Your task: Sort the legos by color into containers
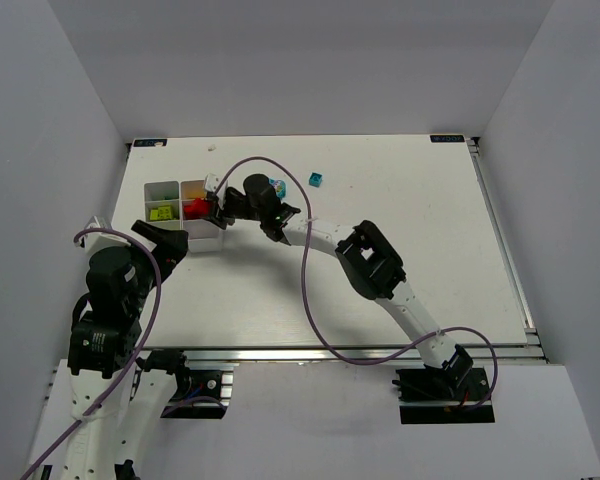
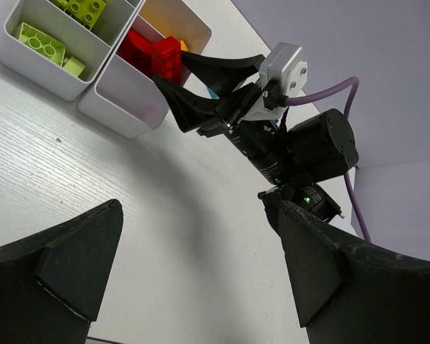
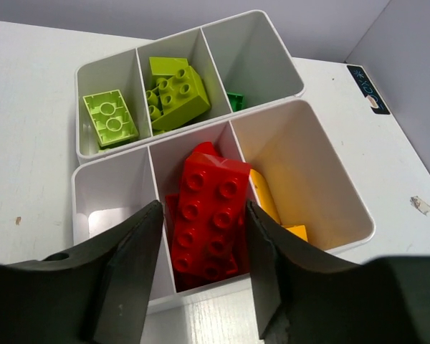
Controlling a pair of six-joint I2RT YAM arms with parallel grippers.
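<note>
Right gripper (image 3: 201,215) over white tray (image 3: 301,165), fingers apart on either side of red brick (image 3: 216,201); gap shows at left finger. Red brick lies in middle compartment on other red ones. Yellow brick (image 3: 261,195) next compartment, lime bricks (image 3: 173,97) far row. Blue brick (image 1: 317,179) loose on table (image 1: 410,220). Left gripper (image 2: 193,251) spread wide, empty, near tray.

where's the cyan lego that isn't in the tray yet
Top view: the cyan brick lies loose toward the far side of the table, well right of the white tray and just beyond the right arm.
</note>
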